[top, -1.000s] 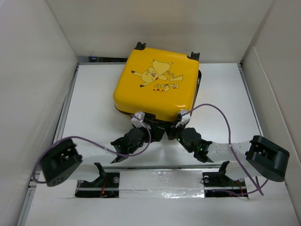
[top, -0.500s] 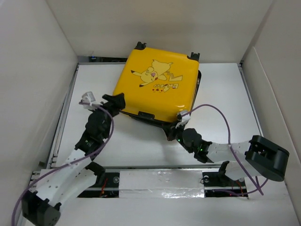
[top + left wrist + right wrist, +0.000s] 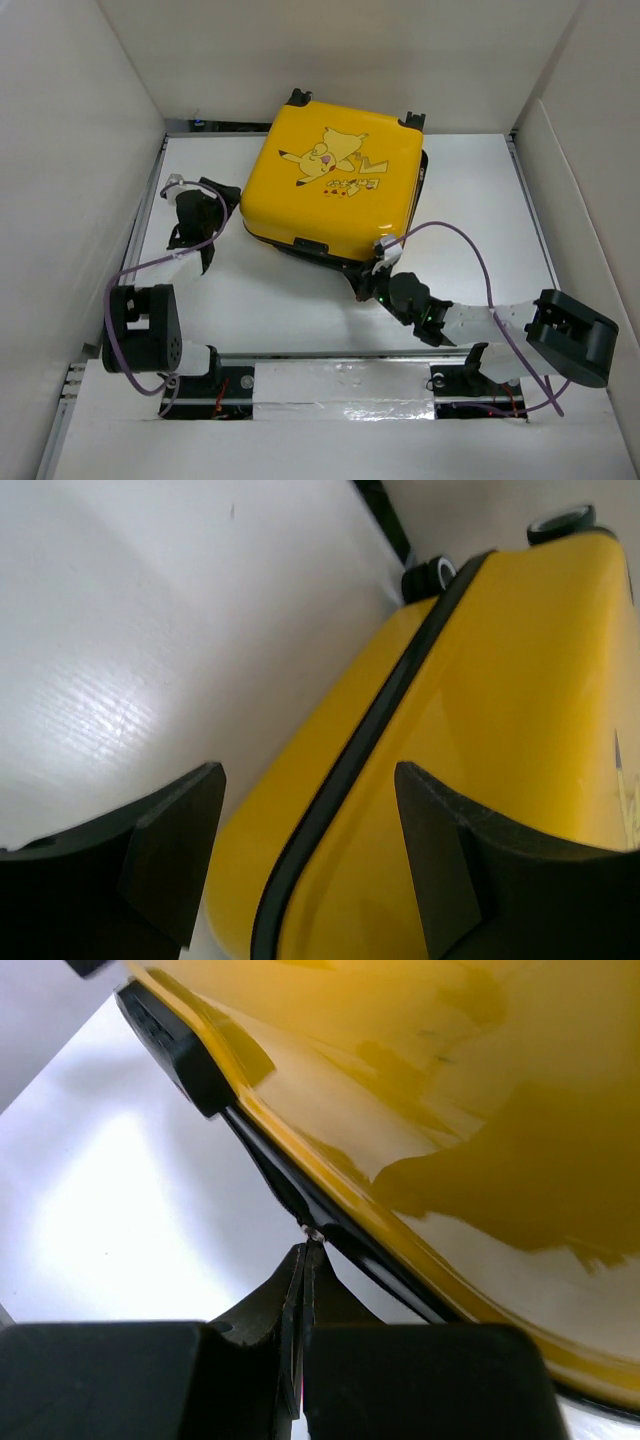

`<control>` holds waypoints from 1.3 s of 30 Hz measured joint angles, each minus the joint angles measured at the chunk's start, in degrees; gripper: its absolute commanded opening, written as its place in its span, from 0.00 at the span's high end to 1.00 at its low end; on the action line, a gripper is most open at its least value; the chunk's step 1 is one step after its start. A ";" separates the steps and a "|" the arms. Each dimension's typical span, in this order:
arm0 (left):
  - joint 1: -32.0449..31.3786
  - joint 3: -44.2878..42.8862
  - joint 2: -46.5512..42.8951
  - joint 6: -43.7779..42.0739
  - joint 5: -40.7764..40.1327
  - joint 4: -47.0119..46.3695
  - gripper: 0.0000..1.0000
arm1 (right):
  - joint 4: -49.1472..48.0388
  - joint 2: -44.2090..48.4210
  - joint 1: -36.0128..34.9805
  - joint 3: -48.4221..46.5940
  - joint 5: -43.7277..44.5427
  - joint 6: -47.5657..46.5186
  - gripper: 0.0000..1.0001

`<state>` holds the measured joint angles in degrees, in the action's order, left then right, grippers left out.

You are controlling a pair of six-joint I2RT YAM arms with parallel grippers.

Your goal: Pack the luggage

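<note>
On the left, my left gripper (image 3: 228, 200) sits just beside the left side of the suitcase (image 3: 340, 190), with its arm folded back along the left edge of the white table (image 3: 250, 300). From the left wrist camera I see its fingers (image 3: 165, 850) standing well apart. The suitcase's yellow shell (image 3: 500, 730) and black seam fill the gap ahead of them, but I cannot tell whether either finger touches it. A black wheel (image 3: 425, 575) shows at the far corner.

The suitcase lies in the back middle of the table, cartoon print facing up, with black trim showing under its near right edge.

On the right, my right gripper (image 3: 372, 272) is at the suitcase's near right corner. In the right wrist view its fingers (image 3: 290, 1290) are pressed together, and their tips reach the black seam of the suitcase (image 3: 450, 1110), where a small shiny bit (image 3: 315, 1230) shows. I cannot tell whether they pinch it. A black block (image 3: 190, 1055) sits further along that edge.
</note>
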<state>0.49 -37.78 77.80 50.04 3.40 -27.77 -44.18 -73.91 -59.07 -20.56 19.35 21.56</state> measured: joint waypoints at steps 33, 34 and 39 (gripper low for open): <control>-14.60 10.80 -10.97 -4.90 -5.42 -15.65 0.32 | -7.91 -19.96 -3.34 -12.37 -0.63 -7.65 1.00; -16.06 10.80 -11.63 -5.18 -6.93 -15.04 0.31 | -7.65 -18.43 -3.39 -11.23 -0.37 -7.67 1.00; -27.32 10.25 -19.82 -6.75 -9.46 -3.48 0.21 | 3.89 1.77 -3.89 -0.04 1.25 -6.29 0.33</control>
<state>-26.83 -27.53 57.98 43.29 -6.07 -31.24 -40.29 -72.14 -62.96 -20.60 20.60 15.27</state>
